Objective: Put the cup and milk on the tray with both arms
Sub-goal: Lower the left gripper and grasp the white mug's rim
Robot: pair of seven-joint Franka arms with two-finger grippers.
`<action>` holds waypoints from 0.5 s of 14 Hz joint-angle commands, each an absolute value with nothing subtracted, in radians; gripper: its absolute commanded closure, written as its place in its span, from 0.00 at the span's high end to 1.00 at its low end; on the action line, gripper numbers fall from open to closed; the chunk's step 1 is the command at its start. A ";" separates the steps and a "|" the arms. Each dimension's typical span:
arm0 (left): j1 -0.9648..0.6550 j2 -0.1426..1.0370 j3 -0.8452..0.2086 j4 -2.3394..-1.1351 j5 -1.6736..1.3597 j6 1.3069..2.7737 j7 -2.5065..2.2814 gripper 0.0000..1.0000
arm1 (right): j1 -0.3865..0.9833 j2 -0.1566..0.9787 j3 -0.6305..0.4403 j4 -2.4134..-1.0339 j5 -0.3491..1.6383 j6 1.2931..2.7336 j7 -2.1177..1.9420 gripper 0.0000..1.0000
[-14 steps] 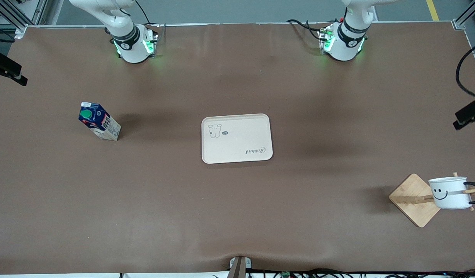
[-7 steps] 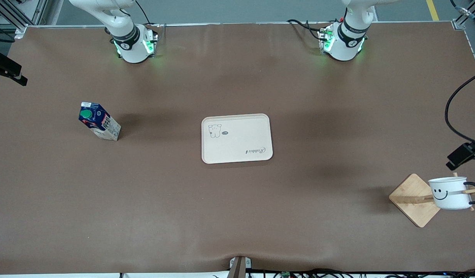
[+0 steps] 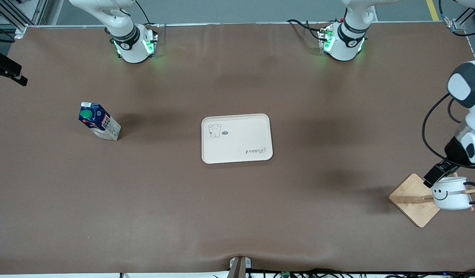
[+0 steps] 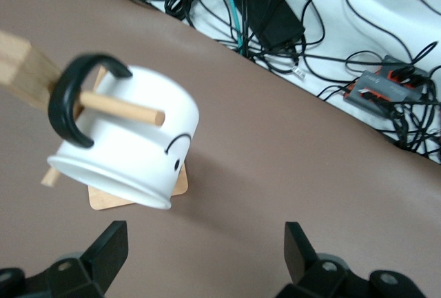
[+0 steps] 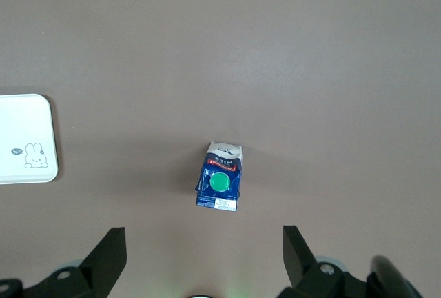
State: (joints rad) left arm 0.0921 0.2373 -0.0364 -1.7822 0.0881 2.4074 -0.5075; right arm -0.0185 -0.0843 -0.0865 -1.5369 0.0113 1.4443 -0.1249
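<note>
The cup is hung by its handle on a peg of the wooden stand at the left arm's end of the bench, with the left gripper over it, fingers apart; a closing descent is judged next; the right gripper is held high over the milk, fingers apart; the tray is bare.

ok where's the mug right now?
The cup hangs by its handle on a peg of the wooden stand at the left arm's end of the table, with the open left gripper just above it.
</note>
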 commanded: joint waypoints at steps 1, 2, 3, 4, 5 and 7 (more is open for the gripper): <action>0.095 0.173 -0.038 -1.884 0.150 2.439 -0.563 1.00 | -0.037 -0.077 -0.074 -1.522 -0.003 1.439 -0.118 1.00; 0.100 0.173 -0.038 -1.888 0.179 2.451 -0.587 1.00 | -0.037 -0.077 -0.074 -1.522 -0.003 1.439 -0.118 1.00; 0.101 0.175 -0.038 -1.894 0.204 2.470 -0.609 1.00 | -0.037 -0.077 -0.074 -1.522 -0.003 1.440 -0.118 1.00; 0.103 0.176 -0.038 -1.908 0.218 2.496 -0.624 1.00 | -0.037 -0.077 -0.074 -1.522 -0.003 1.439 -0.118 1.00; 0.103 0.176 -0.037 -1.931 0.218 2.538 -0.635 1.00 | -0.038 -0.077 -0.074 -1.522 -0.003 1.439 -0.118 1.00; 0.123 0.178 -0.037 -1.977 0.218 2.638 -0.637 1.00 | -0.038 -0.077 -0.074 -1.522 -0.003 1.439 -0.118 1.00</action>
